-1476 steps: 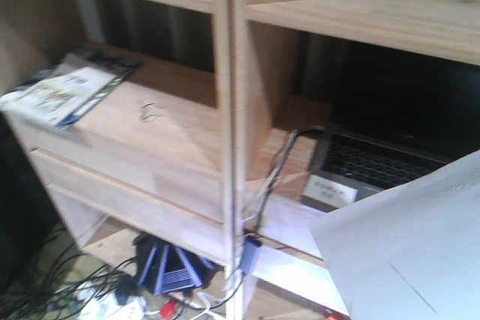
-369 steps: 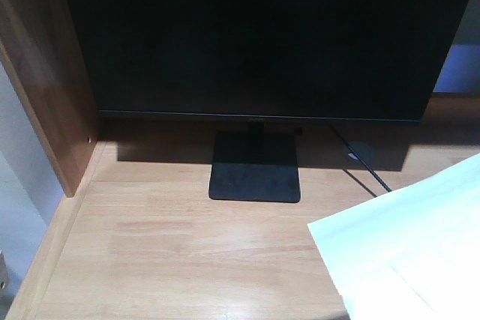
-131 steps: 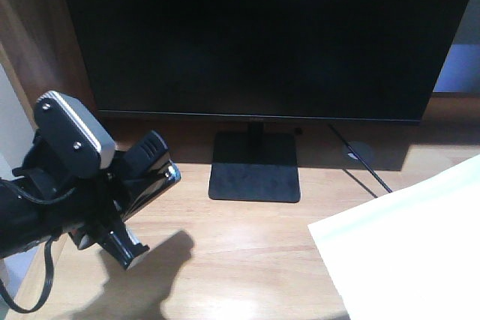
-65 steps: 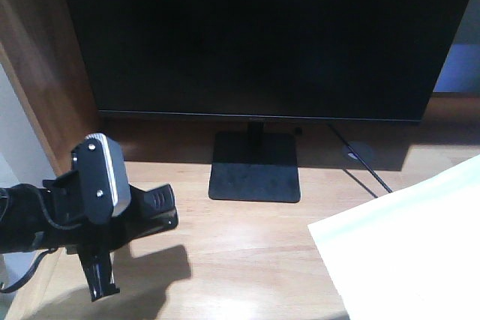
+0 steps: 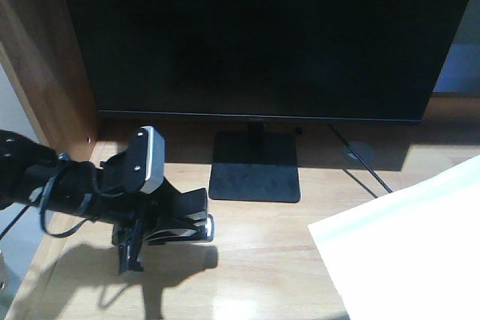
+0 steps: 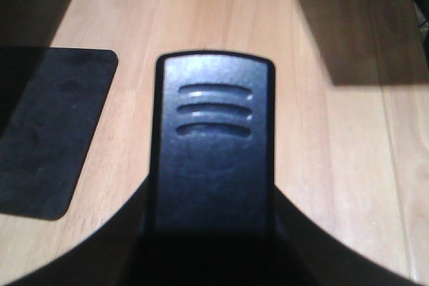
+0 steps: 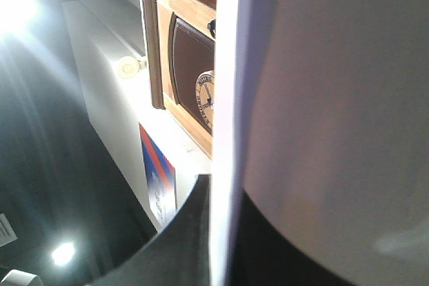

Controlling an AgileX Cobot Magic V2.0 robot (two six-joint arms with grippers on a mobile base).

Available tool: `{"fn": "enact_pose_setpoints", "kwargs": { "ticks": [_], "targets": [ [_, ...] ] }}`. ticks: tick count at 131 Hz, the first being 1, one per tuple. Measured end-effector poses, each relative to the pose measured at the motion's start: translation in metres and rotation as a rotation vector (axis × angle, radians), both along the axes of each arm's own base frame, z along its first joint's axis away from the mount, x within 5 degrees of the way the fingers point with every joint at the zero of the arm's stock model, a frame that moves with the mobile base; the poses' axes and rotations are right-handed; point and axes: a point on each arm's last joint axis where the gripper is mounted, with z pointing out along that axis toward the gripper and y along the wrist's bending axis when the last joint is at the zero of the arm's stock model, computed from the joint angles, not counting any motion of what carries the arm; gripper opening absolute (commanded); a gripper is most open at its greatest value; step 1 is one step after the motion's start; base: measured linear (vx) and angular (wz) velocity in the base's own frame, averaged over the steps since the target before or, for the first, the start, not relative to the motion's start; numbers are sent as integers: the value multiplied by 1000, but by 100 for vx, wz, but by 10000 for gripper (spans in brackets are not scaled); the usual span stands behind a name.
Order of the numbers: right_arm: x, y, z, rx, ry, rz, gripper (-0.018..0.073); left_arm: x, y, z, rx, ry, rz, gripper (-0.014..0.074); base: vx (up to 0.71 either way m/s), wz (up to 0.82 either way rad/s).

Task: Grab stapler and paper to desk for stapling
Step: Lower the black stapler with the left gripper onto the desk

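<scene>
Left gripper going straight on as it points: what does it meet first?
Probably nothing nearby: the left gripper, holding the stapler, faces bare desk beside the monitor base. Depth beyond unclear.

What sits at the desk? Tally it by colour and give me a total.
Black: 3 (monitor, stapler, cable)
White: 1 (paper)
Total: 4

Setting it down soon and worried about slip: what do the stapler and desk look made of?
The stapler: likely black moulded plastic, semi-matte, judging by three moulded ridges and a soft sheen. The desk: light wood or wood-look laminate, smooth, with grain lines and glare; solid or veneer cannot be told.
</scene>
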Motion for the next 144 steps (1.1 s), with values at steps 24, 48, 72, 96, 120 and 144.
{"fn": "enact_pose_setpoints", "kwargs": {
  "ticks": [24,48,72,96,120,144],
  "targets": [
    [0,0,0,0,0,0,-7,15,-9,-26,12,76,-22,-6,0,0],
    [0,0,0,0,0,0,-7,14,-16,-53,46,153,-57,-6,0,0],
    [0,0,0,0,0,0,-7,12,-20,-71,74,201,-86,-6,0,0],
    [0,0,0,0,0,0,-7,11,-20,-83,92,230,-96,-6,0,0],
    [0,0,0,0,0,0,-7,12,-20,-87,99,240,-98,-2,0,0],
    [0,0,0,0,0,0,-7,12,-20,-88,107,236,-103,52,0,0]
  ]
}}
